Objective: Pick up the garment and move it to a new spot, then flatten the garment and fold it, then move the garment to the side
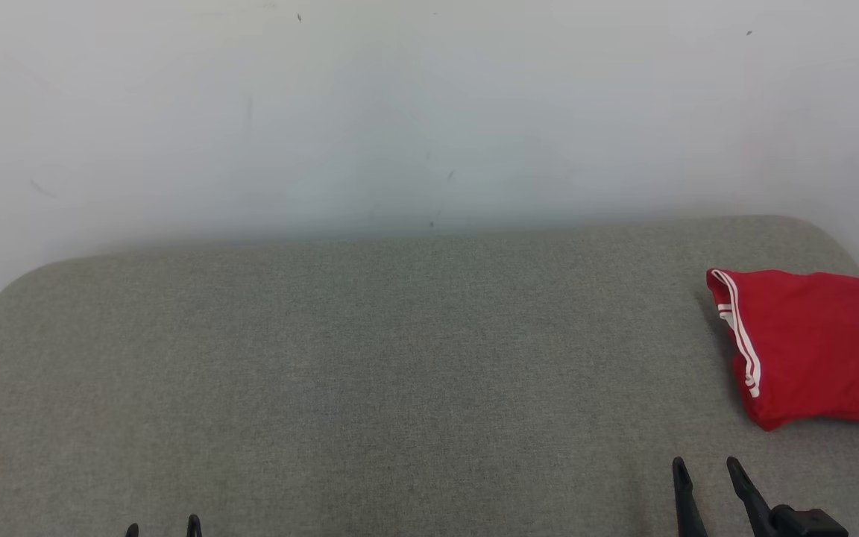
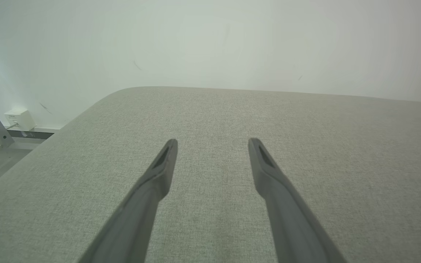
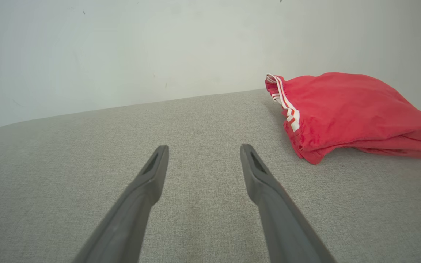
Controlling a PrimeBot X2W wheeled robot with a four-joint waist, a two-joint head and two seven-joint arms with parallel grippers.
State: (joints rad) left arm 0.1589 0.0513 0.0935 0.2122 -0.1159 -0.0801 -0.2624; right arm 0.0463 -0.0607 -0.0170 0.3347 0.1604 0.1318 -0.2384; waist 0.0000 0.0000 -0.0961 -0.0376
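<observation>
Right tool (image 1: 704, 462) near garment (image 1: 817, 343), stripes (image 1: 741, 339) leftward

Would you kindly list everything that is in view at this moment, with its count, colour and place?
garment: one, red with white stripes, folded, at the table's right end.
table: one, grey cloth top, across the foreground.
wall: one, white, behind the table.
box: one, white, low by the wall, beyond a table corner.
left hand: one, dark fingers, open, over the table's near left.
right hand: one, dark fingers, open, near the garment, apart from it.
</observation>
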